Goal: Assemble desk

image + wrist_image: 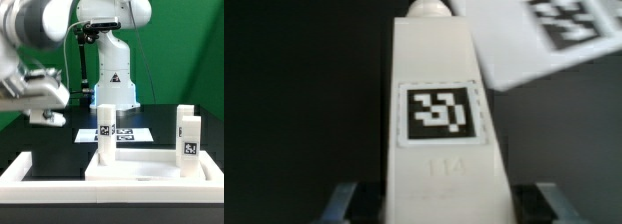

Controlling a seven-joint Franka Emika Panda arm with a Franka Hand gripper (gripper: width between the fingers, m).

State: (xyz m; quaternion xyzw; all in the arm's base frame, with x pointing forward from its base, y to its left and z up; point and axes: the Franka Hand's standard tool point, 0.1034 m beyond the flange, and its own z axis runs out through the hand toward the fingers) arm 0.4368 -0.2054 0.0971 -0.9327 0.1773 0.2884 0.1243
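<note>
1. In the wrist view, my hand (441, 203) is closed at a narrow setting around a white leg block (441, 120). One dark finger (345, 203) presses each long side of the block near its lower end.
2. The leg block runs lengthwise away from the camera, with a black-and-white square tag facing the lens. Its far end tapers to a small rounded tip.
3. Past the block, against the dark counter (295, 90), I see the corner of another white tagged piece (553, 35). I cannot tell which part it is.
4. In the exterior view, the hand (45, 112) hangs above the counter on that view's left, well apart from the desk slab (150, 168). I can only make out a small white bit under it there.
5. The slab lies flat at the front of the counter. Three legs stand upright on it: the near-centre leg (104, 124) at its back edge and two legs toward the exterior view's right. All show tags.
6. The marker board (128, 133) lies flat just behind the near-centre leg.
7. A raised white border rim (18, 172) runs along the exterior view's left, beside the slab.
</note>
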